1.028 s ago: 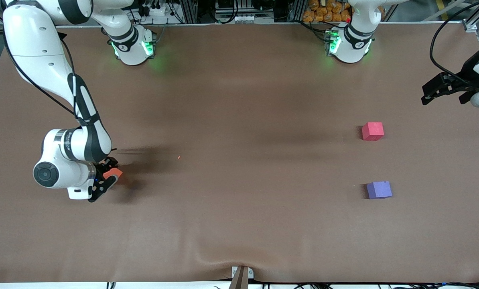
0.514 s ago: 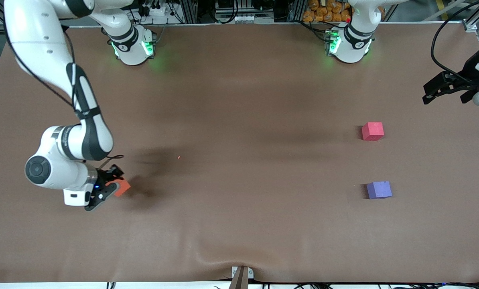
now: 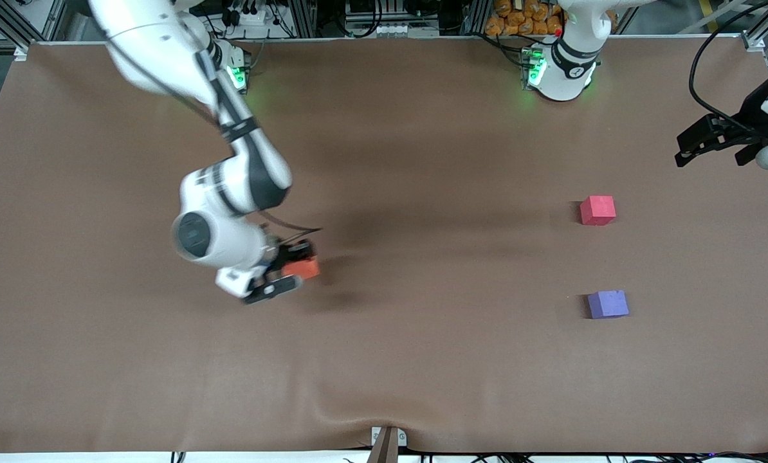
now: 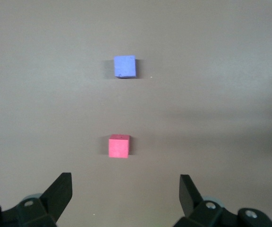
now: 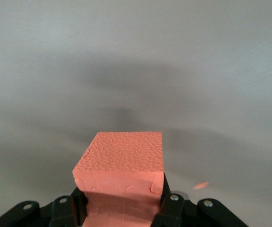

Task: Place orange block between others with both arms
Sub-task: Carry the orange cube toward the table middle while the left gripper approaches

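The right gripper [image 3: 292, 273] clamps the orange block [image 3: 305, 266] above the bench [image 3: 422, 360] for carrying; the left gripper [image 3: 712, 143] waits wide open, empty.

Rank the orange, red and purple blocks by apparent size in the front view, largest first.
1. Purple block and red block: look alike, no ranking between them.
2. Orange block: shows smallest, but the right gripper hides part of it, so unsure.
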Controlling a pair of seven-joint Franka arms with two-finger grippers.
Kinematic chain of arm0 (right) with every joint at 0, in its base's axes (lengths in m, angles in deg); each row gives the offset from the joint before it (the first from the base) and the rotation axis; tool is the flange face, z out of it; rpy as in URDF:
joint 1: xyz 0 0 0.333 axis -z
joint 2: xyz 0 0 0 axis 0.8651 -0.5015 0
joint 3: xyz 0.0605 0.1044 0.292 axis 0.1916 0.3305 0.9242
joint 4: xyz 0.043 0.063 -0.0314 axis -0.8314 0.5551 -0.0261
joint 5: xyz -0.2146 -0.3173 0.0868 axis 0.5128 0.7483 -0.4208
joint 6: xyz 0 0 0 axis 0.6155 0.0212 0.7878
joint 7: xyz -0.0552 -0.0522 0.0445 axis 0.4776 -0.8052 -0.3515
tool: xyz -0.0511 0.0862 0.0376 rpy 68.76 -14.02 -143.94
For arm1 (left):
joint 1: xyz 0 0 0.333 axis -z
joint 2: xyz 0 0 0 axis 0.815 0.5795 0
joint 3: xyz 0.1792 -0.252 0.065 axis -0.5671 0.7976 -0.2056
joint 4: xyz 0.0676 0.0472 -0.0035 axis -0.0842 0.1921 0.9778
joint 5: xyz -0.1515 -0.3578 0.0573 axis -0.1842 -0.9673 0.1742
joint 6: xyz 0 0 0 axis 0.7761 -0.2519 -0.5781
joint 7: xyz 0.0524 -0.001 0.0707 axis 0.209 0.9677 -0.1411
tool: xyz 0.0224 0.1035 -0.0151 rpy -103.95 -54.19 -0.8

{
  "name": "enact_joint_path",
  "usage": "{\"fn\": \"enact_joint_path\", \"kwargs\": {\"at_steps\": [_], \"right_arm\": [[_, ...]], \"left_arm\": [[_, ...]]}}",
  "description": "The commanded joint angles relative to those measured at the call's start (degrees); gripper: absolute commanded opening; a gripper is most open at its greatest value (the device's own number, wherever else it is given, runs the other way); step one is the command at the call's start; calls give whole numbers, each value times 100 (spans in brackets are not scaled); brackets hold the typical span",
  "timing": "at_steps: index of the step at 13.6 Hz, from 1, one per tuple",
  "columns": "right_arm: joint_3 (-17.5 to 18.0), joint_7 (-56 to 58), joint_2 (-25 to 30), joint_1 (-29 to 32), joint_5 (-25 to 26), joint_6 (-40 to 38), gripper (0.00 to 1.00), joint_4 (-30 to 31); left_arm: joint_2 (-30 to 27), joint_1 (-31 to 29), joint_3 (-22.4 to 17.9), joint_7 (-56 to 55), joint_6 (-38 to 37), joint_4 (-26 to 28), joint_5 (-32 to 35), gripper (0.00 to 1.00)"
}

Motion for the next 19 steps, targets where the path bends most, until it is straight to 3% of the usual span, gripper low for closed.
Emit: {"fn": "enact_joint_path", "kwargs": {"at_steps": [1,6,11,14,15,17,19], "right_arm": [[-79,-1198,-136,-511,-225,221,32,-170],[-79,-1888,-549,-1311,-225,706,35,-267],[-79,-1932,-804,-1514,-243,951,43,-346],[-79,-2370,-936,-1646,-559,1268,46,-346],[-79,-2380,-945,-1655,-559,1277,50,-337],[-79,-2319,-980,-1655,-516,1295,100,-337],[-79,-2318,-954,-1638,-507,1286,100,-337]], "left_arm": [[41,-57,16,113,54,16,-179,100],[269,-31,25,113,37,25,-153,100],[481,13,51,87,2,216,-153,100],[604,101,69,-10,2,270,-153,100],[647,179,95,-36,2,297,-153,100],[692,285,121,-333,10,271,-153,100],[666,294,287,-641,2,270,-153,100]]}}
